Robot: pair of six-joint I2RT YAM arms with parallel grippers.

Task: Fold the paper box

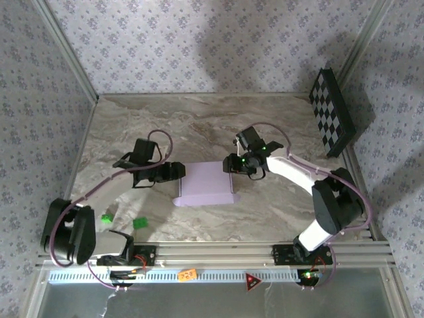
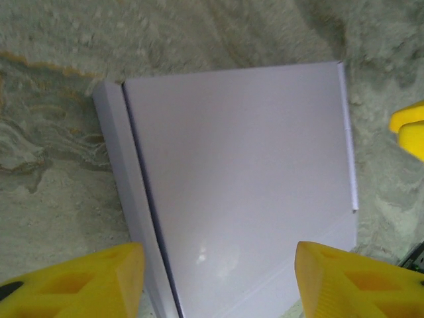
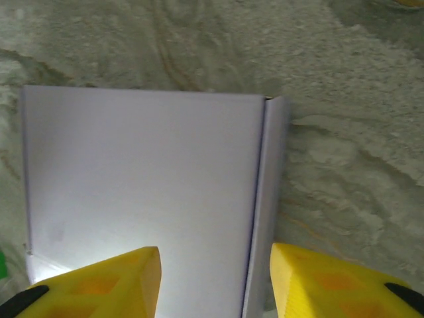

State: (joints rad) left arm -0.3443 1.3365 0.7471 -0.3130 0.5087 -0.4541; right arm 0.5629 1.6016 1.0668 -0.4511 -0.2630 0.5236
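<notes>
The paper box (image 1: 205,184) is sitting with its lid down but its front flap untucked, lavender side up, in the middle of the table (image 1: 139,122), between my two hands. From above it is looking close to square, so I cannot tell its long axis. Its edges are lying nearly parallel to the table's near edge, with the untucked flap facing my bases. I am holding my left hand (image 2: 218,281) at the box's far left corner, its yellow fingers (image 2: 73,281) standing apart, with the narrow left side wall running away just inside one of them. I am reaching my right hand (image 3: 215,285) in at the far right corner, its fingers (image 3: 338,285) likewise spread, straddling the right side wall; I cannot tell whether they are touching the card. A checkerboard panel (image 1: 331,111) is leaning on the right wall. On the rail at the near edge an orange tag (image 1: 188,273) and a red triangle sticker (image 1: 252,281) are showing, their marks too small for me to read.
</notes>
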